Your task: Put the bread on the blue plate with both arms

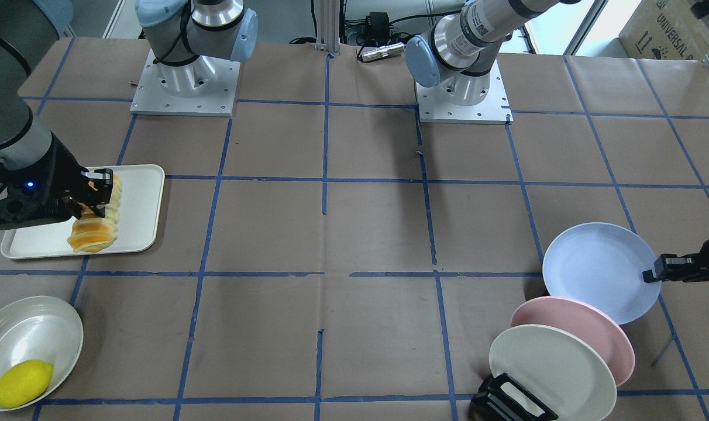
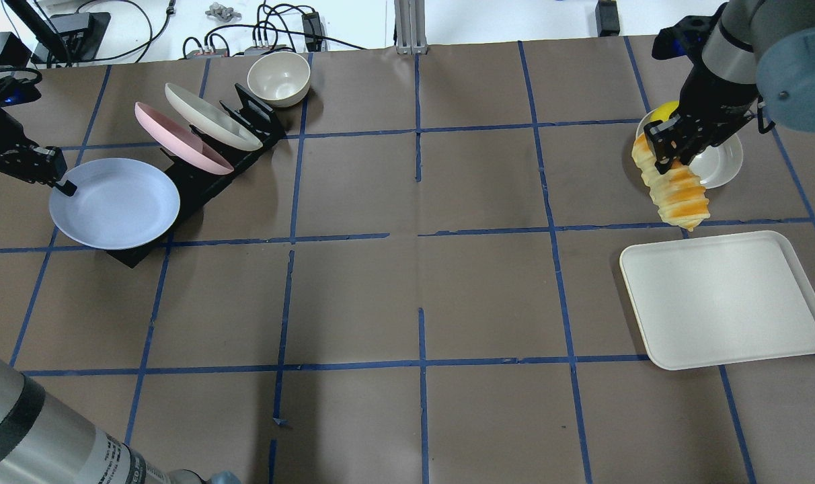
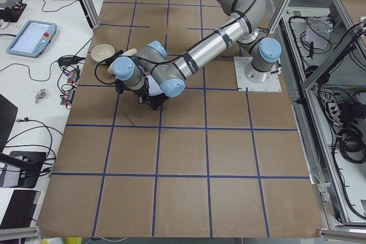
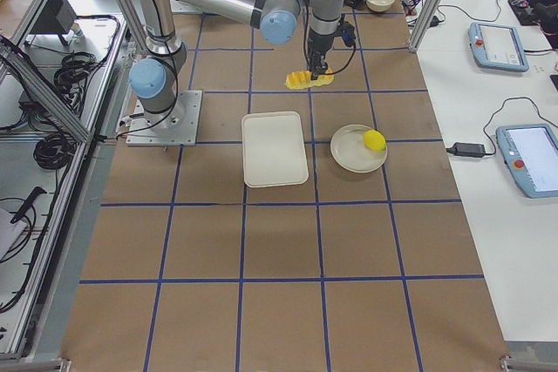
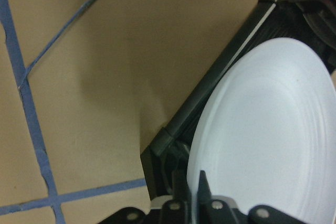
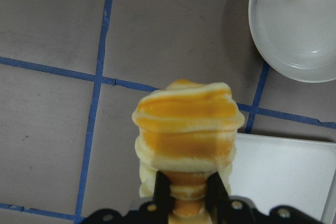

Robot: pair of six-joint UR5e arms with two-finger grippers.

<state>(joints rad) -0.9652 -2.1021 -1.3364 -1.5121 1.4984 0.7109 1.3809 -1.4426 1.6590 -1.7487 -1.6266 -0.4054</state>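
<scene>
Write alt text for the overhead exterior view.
The right gripper holds the bread by one end at far right, beyond the white tray. At far left, the left gripper pinches the rim of the blue plate, beside a black rack holding a pink plate and a cream plate.

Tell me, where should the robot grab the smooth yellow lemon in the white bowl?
Probably across the narrow middle of the smooth yellow lemon, straight down from above: it lies on its side inside the shallow white bowl, whose rim would block a sideways approach.
</scene>
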